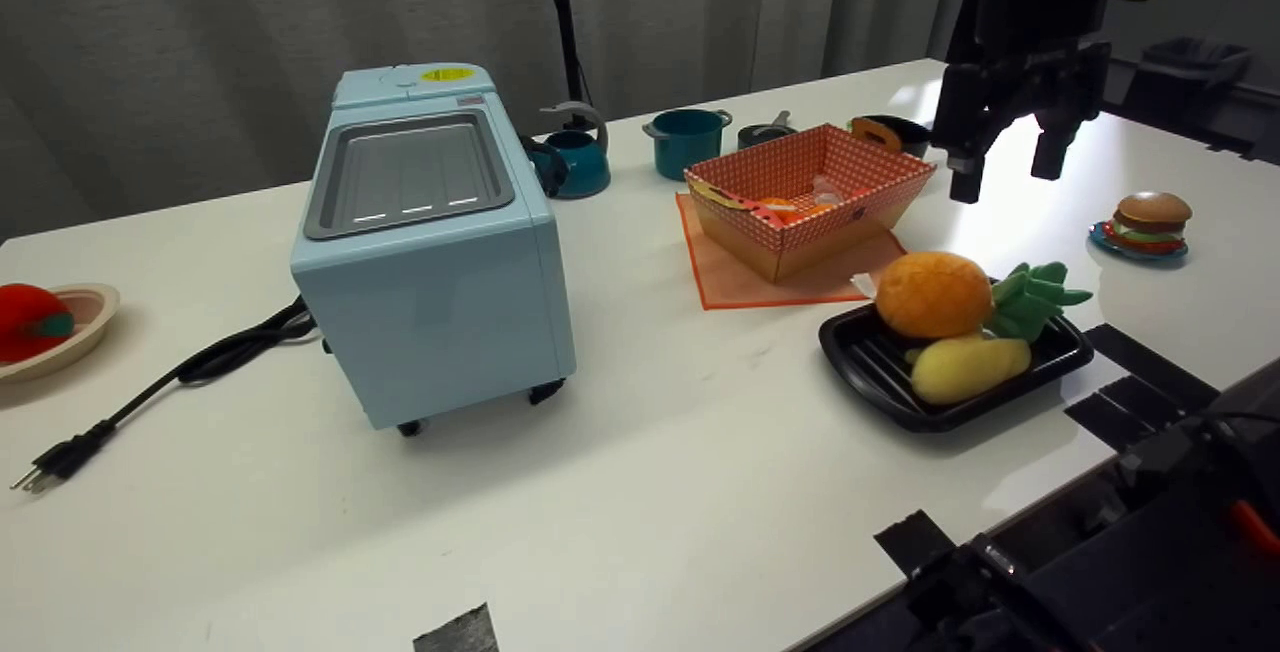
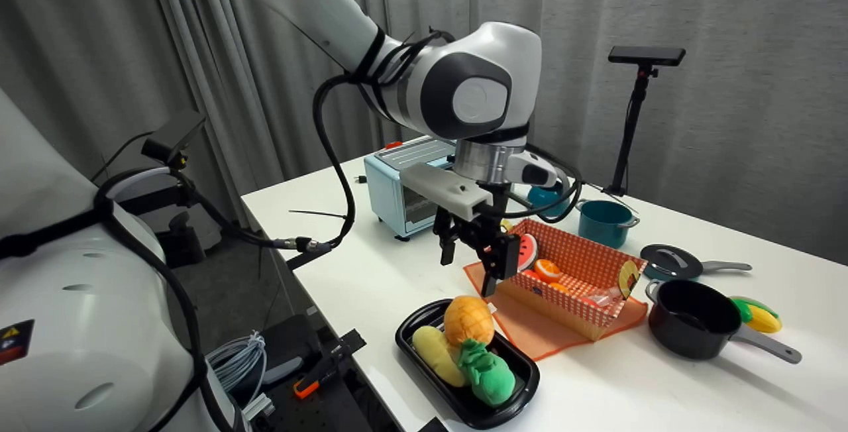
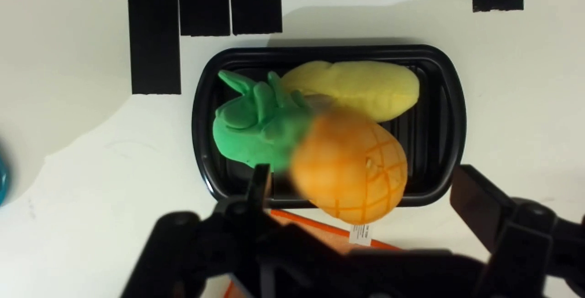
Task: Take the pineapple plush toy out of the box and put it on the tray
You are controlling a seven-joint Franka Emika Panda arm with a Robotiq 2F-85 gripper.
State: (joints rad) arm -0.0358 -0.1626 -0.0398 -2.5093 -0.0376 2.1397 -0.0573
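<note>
Nearest the lens in the wrist view, the gripper point(image 3: 358, 188) holds its fingers point(image 3: 480, 206) wide apart; in an exterior view it hangs above the pineapple plush toy point(image 1: 935, 294), with a gap between them. That toy lies in the tray point(image 3: 457, 115), its green tuft toward 10 o'clock in the wrist view and its orange body overlapping the rim at 6. Just beside that body, toward 12, lies a yellow plush point(image 3: 370, 85). Past the tray's 12 o'clock rim, a strip of white table point(image 3: 347, 23) runs to the edge, with black tape point(image 3: 155, 42) there at 10, 11 and 2. More tabletop spreads out at 9 and 3.

From the tray in an exterior view, the box point(image 1: 850, 232) stands near, between 10 and 11 o'clock, on an orange cloth point(image 1: 725, 284); a toy burger point(image 1: 1145, 222) sits at 2, and a broad white stretch runs at 9 toward the light-blue appliance point(image 1: 440, 282).

As for wording, the toy's white tag point(image 3: 361, 235) carries print too small to read; the appliance's yellow sticker point(image 1: 447, 74) is illegible too. On the arm point(image 2: 86, 286), a label point(image 2: 14, 341) shows a yellow triangle, the rest too small to make out.
</note>
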